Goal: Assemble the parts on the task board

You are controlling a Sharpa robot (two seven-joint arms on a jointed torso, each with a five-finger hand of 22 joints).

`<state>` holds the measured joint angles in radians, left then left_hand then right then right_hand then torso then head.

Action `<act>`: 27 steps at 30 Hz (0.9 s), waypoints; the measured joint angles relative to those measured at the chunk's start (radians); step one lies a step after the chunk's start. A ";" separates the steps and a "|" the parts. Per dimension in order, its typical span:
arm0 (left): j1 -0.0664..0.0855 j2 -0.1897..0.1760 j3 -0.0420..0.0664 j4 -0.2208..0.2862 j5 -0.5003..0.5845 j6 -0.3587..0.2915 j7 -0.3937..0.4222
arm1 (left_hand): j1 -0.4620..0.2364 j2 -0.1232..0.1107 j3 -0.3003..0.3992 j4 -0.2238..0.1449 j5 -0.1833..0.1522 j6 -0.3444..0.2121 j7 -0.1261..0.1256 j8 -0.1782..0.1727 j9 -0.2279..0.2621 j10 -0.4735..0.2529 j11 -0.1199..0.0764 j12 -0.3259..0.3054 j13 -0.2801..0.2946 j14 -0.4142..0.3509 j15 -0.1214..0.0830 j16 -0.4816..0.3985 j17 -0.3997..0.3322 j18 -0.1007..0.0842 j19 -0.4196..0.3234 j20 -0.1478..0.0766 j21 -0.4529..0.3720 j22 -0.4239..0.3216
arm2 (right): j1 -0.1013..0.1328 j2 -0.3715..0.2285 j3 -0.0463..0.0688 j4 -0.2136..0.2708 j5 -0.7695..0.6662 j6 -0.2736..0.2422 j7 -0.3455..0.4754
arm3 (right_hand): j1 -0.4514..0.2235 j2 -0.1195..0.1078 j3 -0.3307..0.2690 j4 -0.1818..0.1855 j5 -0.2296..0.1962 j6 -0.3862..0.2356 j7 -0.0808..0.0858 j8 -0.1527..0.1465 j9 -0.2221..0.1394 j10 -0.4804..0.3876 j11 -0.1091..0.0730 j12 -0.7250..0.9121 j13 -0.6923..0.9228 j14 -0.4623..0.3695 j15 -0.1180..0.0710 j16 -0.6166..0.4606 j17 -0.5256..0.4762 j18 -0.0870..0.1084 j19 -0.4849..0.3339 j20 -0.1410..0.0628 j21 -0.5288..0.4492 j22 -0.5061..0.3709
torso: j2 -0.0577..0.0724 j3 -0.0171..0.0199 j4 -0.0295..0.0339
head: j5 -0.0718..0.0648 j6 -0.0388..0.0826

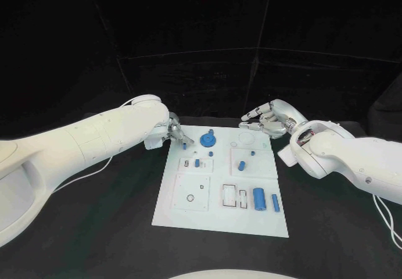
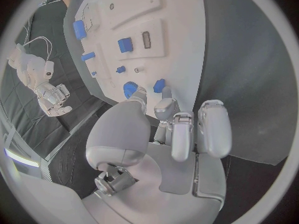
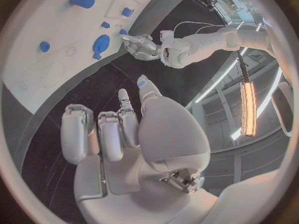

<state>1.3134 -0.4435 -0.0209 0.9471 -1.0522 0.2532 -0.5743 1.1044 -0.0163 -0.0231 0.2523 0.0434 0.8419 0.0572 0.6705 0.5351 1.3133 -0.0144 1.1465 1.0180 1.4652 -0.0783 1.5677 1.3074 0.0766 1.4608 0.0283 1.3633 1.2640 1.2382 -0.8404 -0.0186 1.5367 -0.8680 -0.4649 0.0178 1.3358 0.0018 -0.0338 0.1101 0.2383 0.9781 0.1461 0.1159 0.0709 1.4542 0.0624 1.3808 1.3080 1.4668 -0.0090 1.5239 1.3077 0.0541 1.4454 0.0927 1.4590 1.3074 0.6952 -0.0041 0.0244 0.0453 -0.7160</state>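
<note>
The white task board (image 1: 191,213) lies in the middle of the table. Blue parts sit on it: a round disc piece (image 1: 208,139), a small peg (image 1: 185,146), short pieces (image 1: 241,165) in the middle blocks, and a cylinder (image 1: 259,199) with a thin bar (image 1: 275,202) near the right edge. My left hand (image 1: 174,135) hovers at the board's far left corner, its fingertips (image 2: 167,104) just short of the disc (image 2: 129,88) and the peg (image 2: 159,85), holding nothing. My right hand (image 1: 266,123) hangs at the far right corner, fingers loosely apart (image 3: 118,129), with nothing in it.
Raised white blocks with slots and holes (image 1: 191,193) cover the board's near half. Black table (image 1: 100,221) surrounds the board on all sides. A cable (image 1: 387,218) trails off the right arm.
</note>
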 measured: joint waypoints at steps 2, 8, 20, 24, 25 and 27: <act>-0.001 0.000 -0.001 -0.001 -0.001 0.000 0.000 | 0.000 0.000 -0.002 -0.002 0.000 0.000 0.000 0.000 0.000 0.000 0.000 0.000 0.000 0.000 0.000 0.000 0.000 0.000 0.000 0.000 0.000 0.000 | 0.000 0.000 0.000 -0.001 0.000 0.000 0.000 | 0.000 0.000 0.000 0.000 0.000 0.000 0.000 0.000 -0.001 0.000 0.000 0.000 0.000 0.000 0.000 0.000 0.000 0.000 0.000 0.000 0.000 0.000 | 0.000 0.0001 0.0001 | 0.000 -0.001; -0.001 0.003 -0.001 -0.007 -0.006 0.000 0.002 | 0.016 0.007 -0.007 -0.007 0.000 0.000 0.000 0.004 -0.001 0.000 0.000 0.000 0.000 0.000 0.000 0.000 0.000 0.000 0.000 0.000 0.000 0.000 | 0.000 0.001 0.000 -0.001 0.000 0.001 0.000 | 0.000 0.000 0.000 0.000 0.000 0.000 0.000 0.000 -0.001 0.000 0.000 0.000 0.000 0.000 0.000 0.000 0.000 0.000 0.000 0.000 0.000 0.000 | 0.000 0.0003 0.0001 | 0.000 -0.001; -0.002 0.010 -0.001 -0.012 -0.013 -0.002 0.004 | 0.079 0.052 0.007 -0.035 0.000 0.000 0.000 0.011 -0.002 0.000 0.000 0.000 0.000 0.000 0.000 0.000 0.000 0.000 0.000 0.000 0.000 0.001 | 0.000 0.003 0.000 -0.002 0.000 0.001 0.000 | 0.000 0.000 0.000 0.000 0.000 0.000 0.000 0.000 -0.001 0.000 0.000 0.000 0.000 0.000 0.000 0.000 0.000 0.000 0.000 0.000 0.000 0.000 | -0.001 0.0007 0.0001 | -0.003 -0.003; -0.002 0.010 -0.001 -0.011 -0.014 -0.004 0.008 | 0.097 0.059 0.013 -0.046 0.000 0.002 -0.002 0.013 -0.002 0.000 0.000 0.000 0.000 0.000 0.000 0.000 0.000 0.000 0.000 0.000 0.000 0.003 | 0.000 0.004 0.000 -0.002 0.000 0.001 0.000 | 0.000 0.000 0.000 0.000 0.000 0.000 0.000 0.000 -0.001 0.000 0.000 0.000 0.000 0.000 0.000 0.000 0.000 0.000 0.000 0.000 0.000 0.000 | -0.001 0.0007 0.0007 | -0.004 -0.005; -0.002 0.010 -0.001 -0.011 -0.014 -0.004 0.008 | 0.098 0.061 0.016 -0.049 0.000 0.004 -0.004 0.013 -0.002 0.000 0.000 0.000 0.000 0.000 0.000 0.000 0.000 0.000 0.000 0.000 0.000 0.003 | 0.000 0.004 0.000 -0.002 0.000 0.002 0.000 | 0.000 0.000 0.000 0.000 0.000 0.000 0.000 0.000 -0.001 0.000 0.000 0.000 0.000 0.000 0.000 0.000 0.000 0.000 0.000 0.000 0.000 0.000 | -0.001 0.0007 0.0007 | -0.004 -0.005; -0.003 0.011 -0.001 -0.010 -0.014 -0.004 0.010 | 0.098 0.061 0.014 -0.053 0.000 0.004 -0.004 0.017 -0.002 0.000 0.000 0.000 0.000 0.000 0.000 0.000 0.000 0.000 0.000 0.000 0.000 0.004 | 0.000 0.005 0.000 -0.003 0.000 0.002 0.000 | 0.000 0.000 0.000 0.000 0.000 0.000 0.000 0.000 -0.001 0.000 0.000 0.000 0.000 0.000 0.000 0.000 0.000 0.000 0.000 0.000 0.000 0.000 | -0.001 0.0007 0.0008 | -0.005 -0.005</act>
<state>1.3106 -0.4326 -0.0222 0.9367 -1.0666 0.2496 -0.5638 1.2029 0.0445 -0.0091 0.1998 0.0434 0.8455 0.0536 0.6877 0.5331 1.3132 -0.0144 1.1464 1.0178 1.4652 -0.0783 1.5677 1.3074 0.0766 1.4608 0.0283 1.3633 1.2680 1.2382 -0.8359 -0.0186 1.5342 -0.8679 -0.4632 0.0179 1.3359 0.0018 -0.0338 0.1101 0.2383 0.9781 0.1462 0.1159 0.0703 1.4542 0.0624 1.3808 1.3080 1.4668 -0.0090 1.5239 1.3074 0.0541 1.4454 0.0927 1.4590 1.3074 0.6946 -0.0035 0.0251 0.0407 -0.7214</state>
